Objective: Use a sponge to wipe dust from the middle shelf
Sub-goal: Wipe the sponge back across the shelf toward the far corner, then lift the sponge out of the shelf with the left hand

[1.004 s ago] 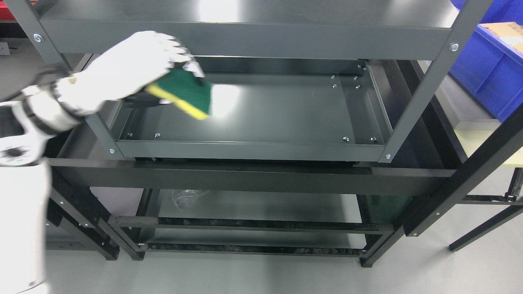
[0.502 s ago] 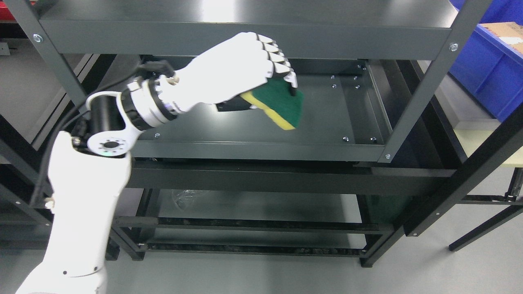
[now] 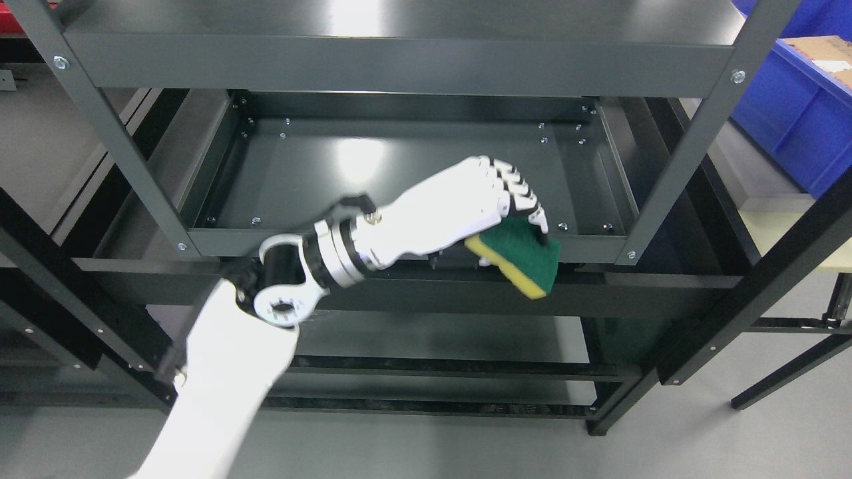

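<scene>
- The left arm's upper part is cut off at the bottom edge; the white forearm rises from the lower left, crossing in front of the rack's lower rails.
- Something clear and crumpled on the lower shelf (image 3: 426, 332) sits partly behind the wrist, too faint to identify.
- The left hand (image 3: 459, 213) has its fingers (image 3: 526, 199) curled over the sponge (image 3: 522, 259), pinching its top edge; the thumb is hidden.
- The sponge, green over yellow, hangs tilted at the middle shelf (image 3: 413, 166) front lip, right of centre, covering part of that lip.
- A blue bin (image 3: 792, 113) at the far right is cut off by the frame.
</scene>
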Robot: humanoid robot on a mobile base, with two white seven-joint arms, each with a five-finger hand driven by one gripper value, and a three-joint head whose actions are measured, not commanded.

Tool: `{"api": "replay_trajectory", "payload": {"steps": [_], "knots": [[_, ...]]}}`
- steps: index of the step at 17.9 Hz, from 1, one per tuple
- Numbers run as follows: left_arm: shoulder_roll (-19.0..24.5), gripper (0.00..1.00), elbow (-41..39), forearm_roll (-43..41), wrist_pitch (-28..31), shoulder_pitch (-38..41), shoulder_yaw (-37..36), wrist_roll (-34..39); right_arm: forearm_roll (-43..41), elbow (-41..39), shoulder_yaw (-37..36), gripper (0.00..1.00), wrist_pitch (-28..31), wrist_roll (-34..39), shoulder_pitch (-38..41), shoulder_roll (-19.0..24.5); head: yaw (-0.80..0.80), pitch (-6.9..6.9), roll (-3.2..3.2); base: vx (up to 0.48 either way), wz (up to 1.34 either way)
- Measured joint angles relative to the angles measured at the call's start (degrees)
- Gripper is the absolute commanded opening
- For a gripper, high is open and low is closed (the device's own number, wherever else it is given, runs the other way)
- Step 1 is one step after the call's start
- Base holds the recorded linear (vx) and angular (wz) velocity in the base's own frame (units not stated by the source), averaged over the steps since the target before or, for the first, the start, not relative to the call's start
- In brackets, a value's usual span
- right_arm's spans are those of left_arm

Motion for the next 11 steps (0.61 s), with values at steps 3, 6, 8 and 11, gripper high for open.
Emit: {"api": "replay_trajectory", "payload": {"steps": [3,6,8,11], "knots": [[-0.7,0.00,2.5,10.9,4.2,7.2,0.4,6.1,0.0,0.0,0.0,1.00,0.0,-0.1,0.0,0.0,0.00,0.00,0.00,0.000,0.00],[-1.3,0.00,3.8,18.8,8.4,12.9,2.8,12.8,0.0,0.0,0.0,1.00,0.0,-0.2,0.0,0.0,0.00,0.00,0.00,0.000,0.00],[-1.6,0.00,3.8,22.3,12.7,15.5,5.5,14.9,0.0,0.0,0.0,1.00,0.0,-0.2,0.0,0.0,0.00,0.00,0.00,0.000,0.00],[-2.0,0.00,2.8,26.9,21.2,17.9,9.6,16.0,0.0,0.0,0.0,1.00,0.0,-0.1,0.0,0.0,0.00,0.00,0.00,0.000,0.00]]}}
